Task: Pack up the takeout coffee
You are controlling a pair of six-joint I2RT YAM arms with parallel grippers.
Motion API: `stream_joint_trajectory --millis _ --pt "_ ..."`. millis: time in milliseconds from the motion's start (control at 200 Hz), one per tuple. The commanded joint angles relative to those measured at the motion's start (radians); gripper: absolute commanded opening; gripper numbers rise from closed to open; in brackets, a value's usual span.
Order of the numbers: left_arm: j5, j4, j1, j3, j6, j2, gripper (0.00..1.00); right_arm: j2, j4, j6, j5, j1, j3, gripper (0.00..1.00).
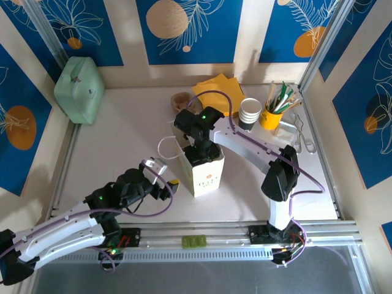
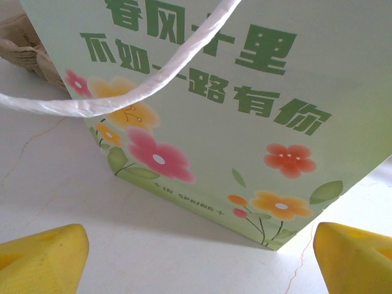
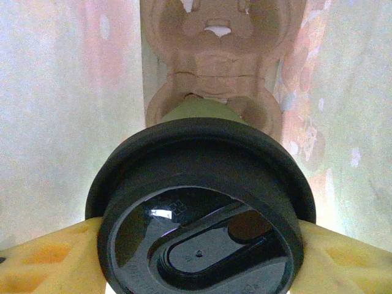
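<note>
Takeout coffee sits low in the middle of the right wrist view. Its glossy black lid faces the camera and a strip of light-green side shows above it. The right gripper pinches the takeout coffee, with a yellow finger pressed to each side under the lid rim. Pale bag walls rise left and right, and a brown pulp cup carrier lies beyond the cup. The lid bears embossed marks too faint to read.

In the top view the right gripper reaches down into the open mouth of the paper bag, which stands at the centre of the table.

The left gripper is just left of the bag's base. In its wrist view its yellow fingertips are spread wide at the lower corners and hold nothing. The bag's green face shows painted flowers and dark green print: "不如一路有你" below a cropped line that looks like "春风十里", with tiny lettering near the bottom that seems to say "SPRING". A white twisted handle crosses in front.
</note>
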Motion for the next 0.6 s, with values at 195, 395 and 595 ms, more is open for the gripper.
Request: stream_joint_trajectory --millis 195,395,595 --pt "-0.016 -0.01 -0.006 0.014 0.0 -0.018 0.94 -0.034 0.013 0.006 -0.027 -0.009 0.0 0.64" --pt "-0.018 -0.01 -0.007 0.011 -0.001 -0.025 0.94 -0.032 0.03 0.005 -0.032 -0.02 0.006 0.64" --pt "-0.019 -0.009 -0.007 0.013 0.001 -0.022 0.94 -0.02 0.033 -0.001 -0.027 -0.022 0.017 0.64"
